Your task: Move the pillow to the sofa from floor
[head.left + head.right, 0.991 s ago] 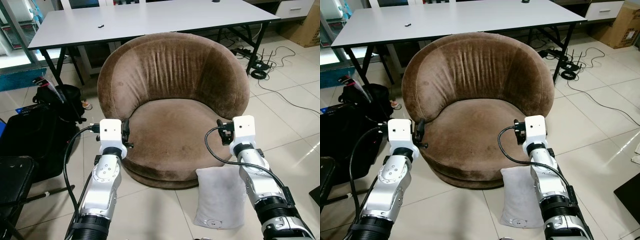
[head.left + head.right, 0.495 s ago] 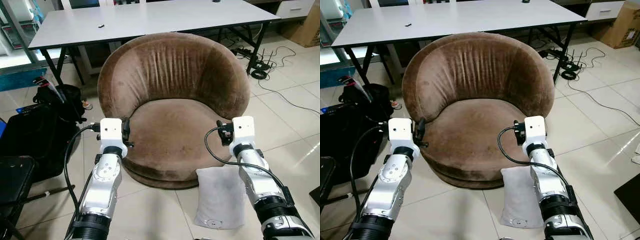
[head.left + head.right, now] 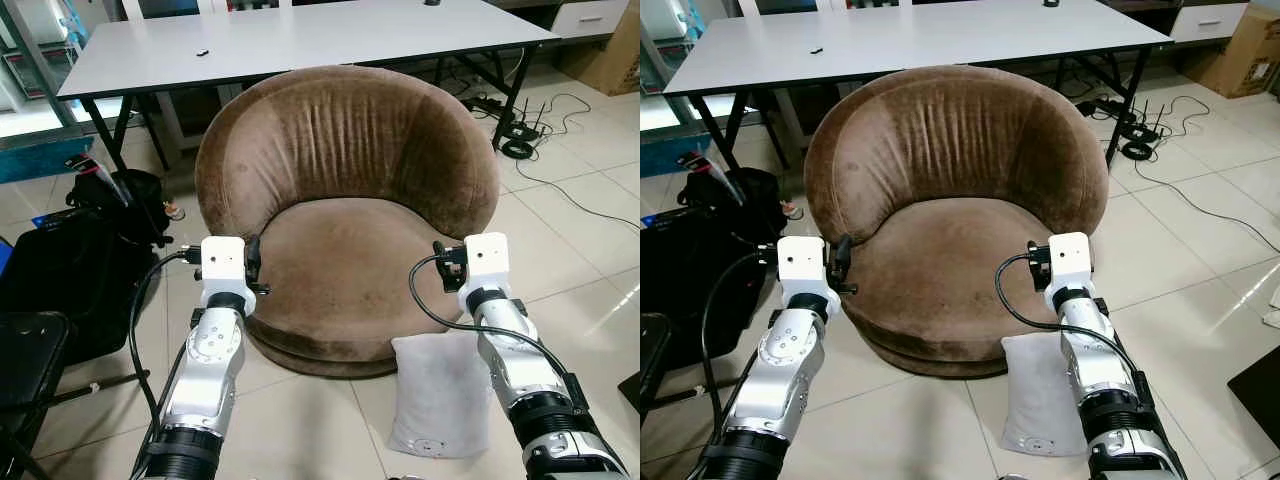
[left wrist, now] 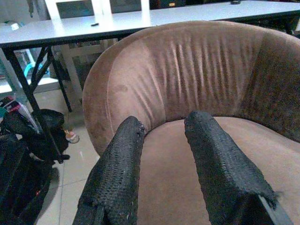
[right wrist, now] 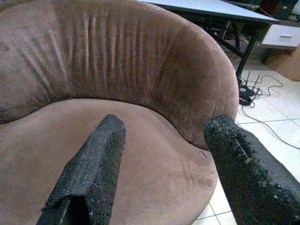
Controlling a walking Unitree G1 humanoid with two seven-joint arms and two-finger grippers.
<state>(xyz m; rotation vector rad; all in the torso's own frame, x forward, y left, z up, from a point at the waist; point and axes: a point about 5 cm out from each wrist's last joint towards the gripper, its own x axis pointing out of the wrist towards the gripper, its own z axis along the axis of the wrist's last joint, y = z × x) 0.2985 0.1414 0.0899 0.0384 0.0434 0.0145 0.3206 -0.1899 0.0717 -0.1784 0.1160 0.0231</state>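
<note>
A black bag (image 3: 70,280) sits on the tiled floor (image 3: 300,420) at far left, beside a black chair (image 3: 25,370) at the near left edge. The robot's left hand (image 4: 164,136), fingers (image 4: 122,159) parted and holding nothing, is raised at the near left edge of the round brown sofa (image 3: 345,190), pointing over its seat. Beyond the sofa stands a long white table (image 3: 300,40) carrying a small dark object (image 3: 202,52). The right hand (image 5: 164,136), its fingers (image 5: 98,154) spread wide and empty, is raised over the sofa's near right edge. Below the right arm, the white pillow (image 3: 440,395) stands on the floor, leaning against the near right side of the sofa's base. At far right, black cables (image 3: 530,130) trail across the tiles and a cardboard box (image 3: 615,50) sits by the table's end.
</note>
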